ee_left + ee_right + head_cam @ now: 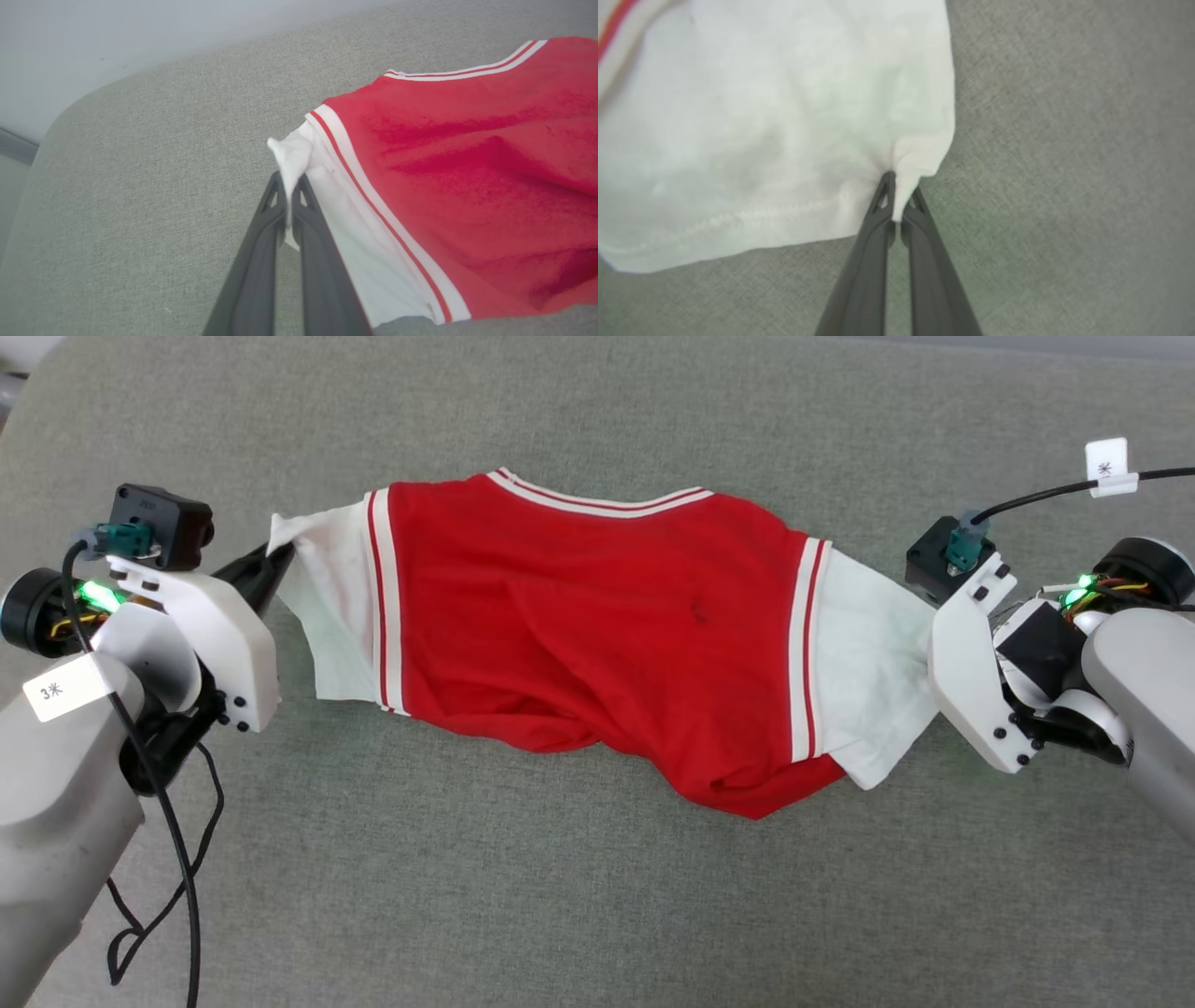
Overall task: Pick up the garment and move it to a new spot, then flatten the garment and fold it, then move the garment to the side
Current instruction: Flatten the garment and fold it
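The garment, a red jersey with white sleeves and striped trim, lies stretched sideways across the grey cushion, its lower part bunched and wrinkled. My left gripper is shut on the corner of the left white sleeve, the cloth pinched between its dark fingers. My right gripper is shut on the edge of the right white sleeve, a fold of fabric caught between the fingertips; in the head view its fingers are hidden under the wrist. No number shows on the upper face.
The grey fabric surface spreads all around the garment, with a rounded corner at the far left. A black cable trails from my left arm, and another cable runs off my right wrist.
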Controlling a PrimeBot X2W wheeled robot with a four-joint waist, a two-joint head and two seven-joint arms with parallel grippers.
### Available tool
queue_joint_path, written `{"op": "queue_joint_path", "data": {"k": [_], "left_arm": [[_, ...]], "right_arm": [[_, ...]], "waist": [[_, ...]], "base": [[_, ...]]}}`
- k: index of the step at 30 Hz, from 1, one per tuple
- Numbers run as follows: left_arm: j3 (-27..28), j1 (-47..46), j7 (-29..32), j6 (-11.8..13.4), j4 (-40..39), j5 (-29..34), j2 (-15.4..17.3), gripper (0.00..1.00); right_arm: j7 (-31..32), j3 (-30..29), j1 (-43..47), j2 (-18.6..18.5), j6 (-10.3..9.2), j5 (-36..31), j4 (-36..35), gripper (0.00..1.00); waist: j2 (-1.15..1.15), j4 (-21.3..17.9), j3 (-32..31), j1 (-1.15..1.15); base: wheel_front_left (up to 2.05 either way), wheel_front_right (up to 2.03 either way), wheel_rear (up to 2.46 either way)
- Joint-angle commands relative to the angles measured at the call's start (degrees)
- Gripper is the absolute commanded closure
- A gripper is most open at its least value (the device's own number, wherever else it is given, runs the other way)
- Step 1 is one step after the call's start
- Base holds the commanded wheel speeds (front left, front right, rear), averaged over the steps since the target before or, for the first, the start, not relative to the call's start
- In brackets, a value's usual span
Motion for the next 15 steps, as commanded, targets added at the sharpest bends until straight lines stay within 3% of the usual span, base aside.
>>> {"op": "queue_joint_path", "data": {"k": [1, 15], "left_arm": [[0.1, -0.5, -0.4, -0.4, 0.1, 0.0, 0.4, 1.0], [2.3, -1.5, -4.5, 2.1, -7.5, 1.1, 3.9, 1.0]], "right_arm": [[-1.4, -0.1, -0.2, 0.3, -0.09, -0.1, 0.8, 1.0], [-22.0, -7.4, -3.2, 2.2, -0.08, -1.4, 5.8, 1.0]], "waist": [[0.0, -0.7, -1.1, 0.0], [0.0, -4.1, -8.9, 0.0]], "base": [[0.0, 0.0, 0.0], [0.0, 0.0, 0.0]]}}
